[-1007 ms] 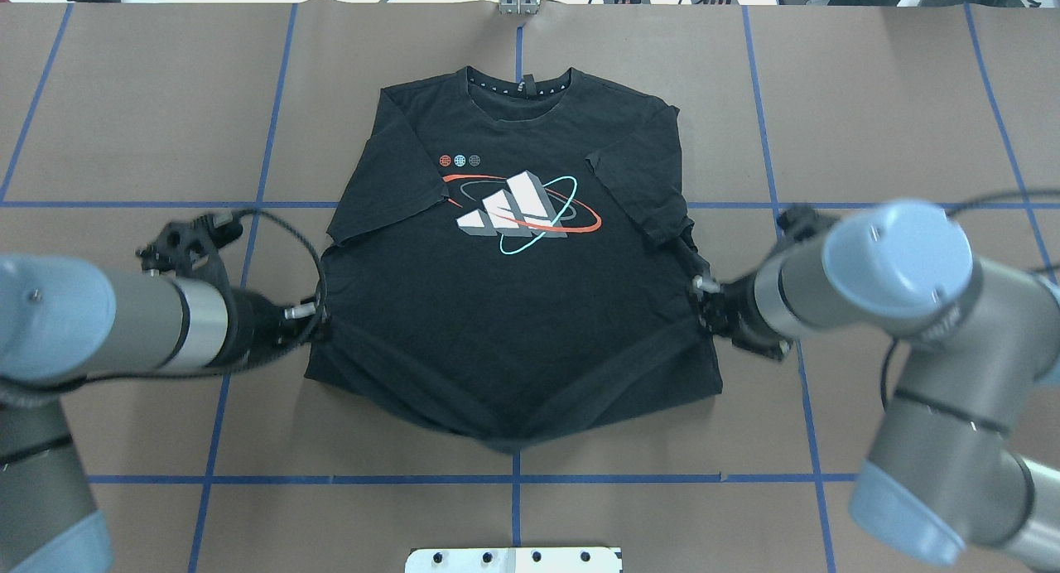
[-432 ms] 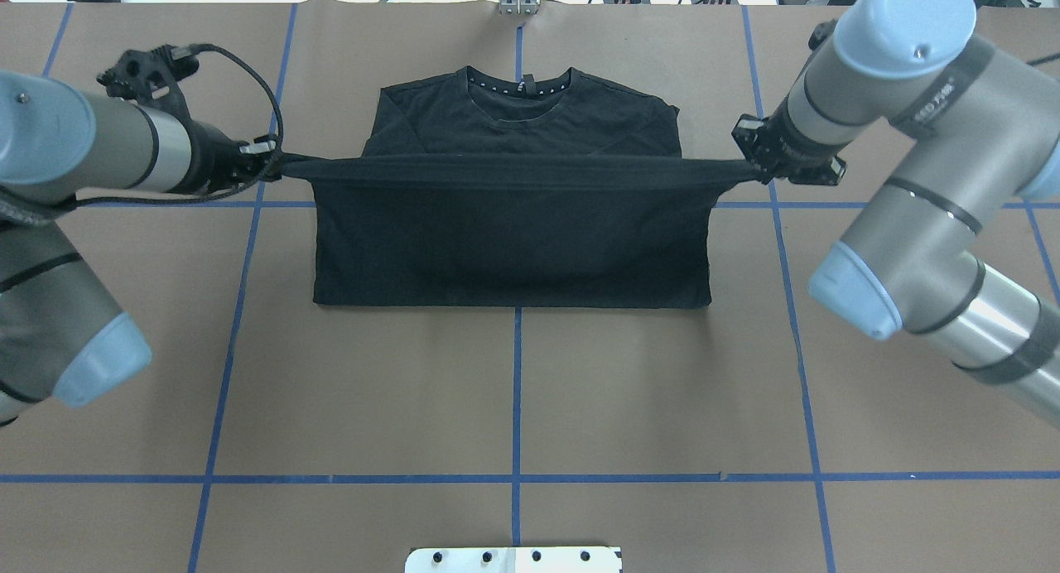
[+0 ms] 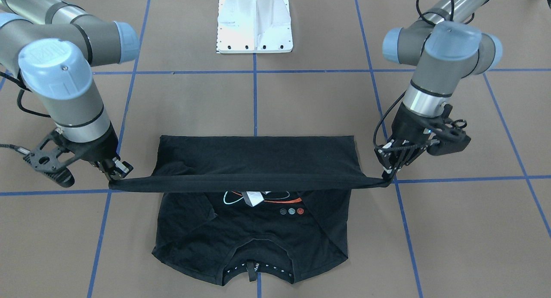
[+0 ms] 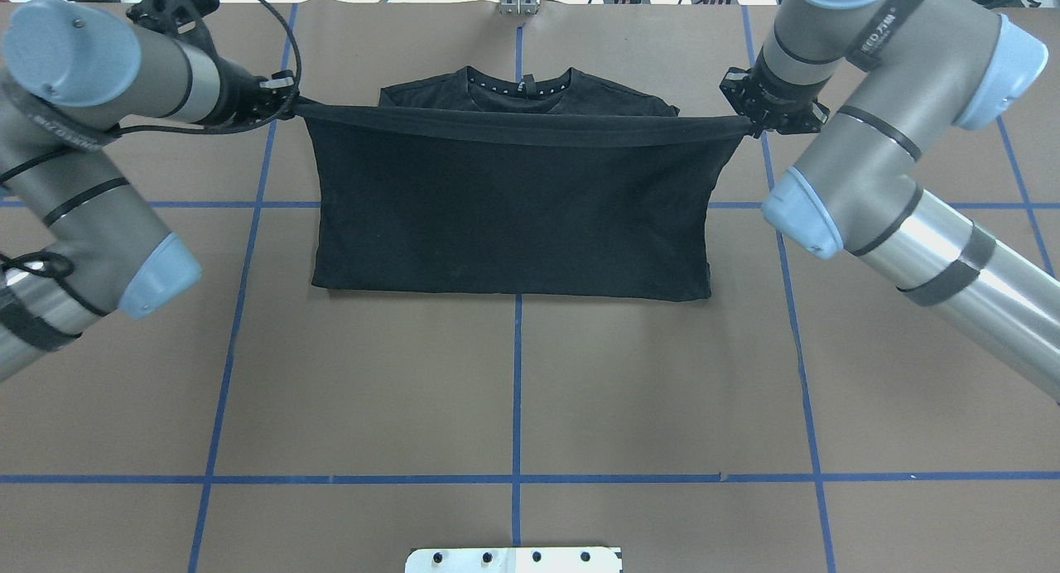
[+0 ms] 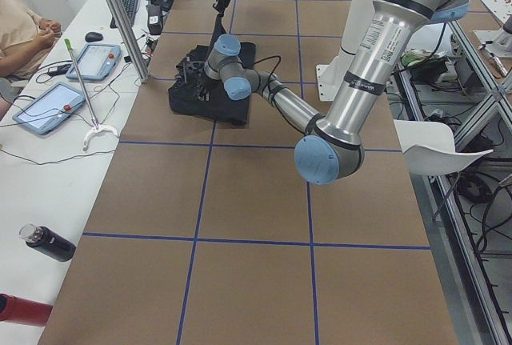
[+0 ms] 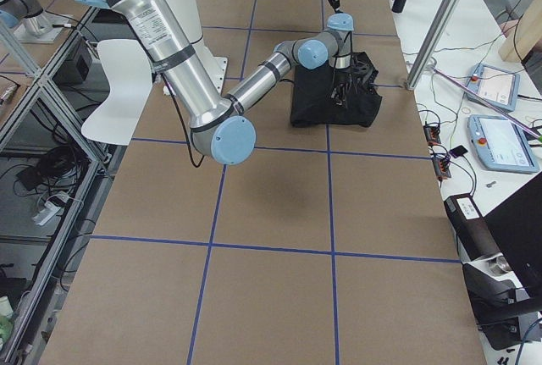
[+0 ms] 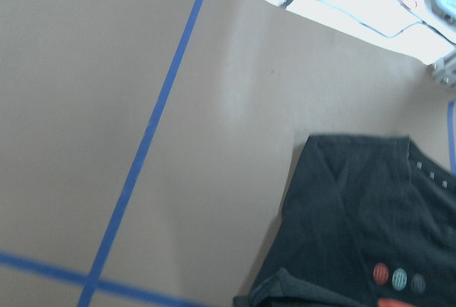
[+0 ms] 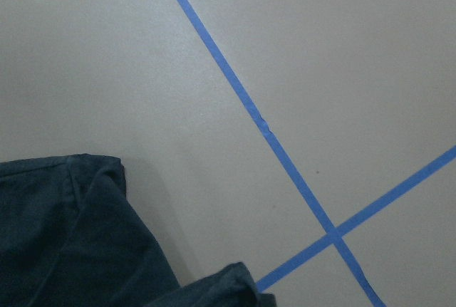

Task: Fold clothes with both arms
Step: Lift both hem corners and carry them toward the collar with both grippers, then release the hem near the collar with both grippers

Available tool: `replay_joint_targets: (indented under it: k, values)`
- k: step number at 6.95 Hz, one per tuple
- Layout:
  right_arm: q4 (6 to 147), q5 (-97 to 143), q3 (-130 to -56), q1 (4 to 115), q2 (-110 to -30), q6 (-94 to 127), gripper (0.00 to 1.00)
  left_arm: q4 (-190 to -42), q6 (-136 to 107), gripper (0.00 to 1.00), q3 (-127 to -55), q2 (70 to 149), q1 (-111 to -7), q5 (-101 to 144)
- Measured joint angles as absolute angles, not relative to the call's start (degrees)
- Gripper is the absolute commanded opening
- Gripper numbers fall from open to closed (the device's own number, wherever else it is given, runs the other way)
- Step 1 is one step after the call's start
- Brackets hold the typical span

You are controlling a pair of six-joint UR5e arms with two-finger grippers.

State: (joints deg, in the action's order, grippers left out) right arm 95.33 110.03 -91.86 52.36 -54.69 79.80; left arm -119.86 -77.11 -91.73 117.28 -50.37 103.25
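The black T-shirt (image 4: 513, 217) lies on the table with its collar (image 4: 520, 89) at the far side. Its lower half is lifted and folded back over the front, plain reverse up. My left gripper (image 4: 286, 105) is shut on one hem corner and my right gripper (image 4: 749, 126) on the other. The hem hangs taut between them just short of the collar. In the front-facing view the left gripper (image 3: 387, 175) and right gripper (image 3: 116, 176) hold the hem above the partly hidden print (image 3: 258, 199). The wrist views show mostly shirt cloth (image 7: 356, 214) and table.
Brown table paper (image 4: 513, 391) is crossed by blue tape lines. The white pedestal base (image 3: 255, 22) stands at the robot side. Side benches hold tablets (image 5: 48, 109), a black bottle (image 5: 48, 242) and cables. A seated person (image 5: 24, 29) is beside the left bench.
Both grippers have carried the hem away from the robot, from over the shirt's middle to near the collar. The folded-over half now covers the print in the overhead view.
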Motion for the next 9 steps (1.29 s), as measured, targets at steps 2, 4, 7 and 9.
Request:
replay_joint_targets:
  k: [2,4,7,9]
  values:
    - [85.79,109.81,-82.55,52.43,-52.0,80.27,0.0,-129.51,-77.16,0.0,-80.51,121.22,-50.67,102.9]
    - [82.73,109.78,-78.59,52.31,-50.48,80.25,0.0,-132.72,-77.25,0.14,-73.58,125.0,-50.83,101.59]
    - [82.08,109.36,-75.89,52.14,-48.66,79.84,0.48,-136.16,-77.3,0.29,-67.17,127.96,-50.82,99.01]
    - [81.55,107.96,-74.44,52.13,-47.4,79.84,0.72,-136.72,-77.19,0.29,-66.44,128.12,-50.94,98.58]
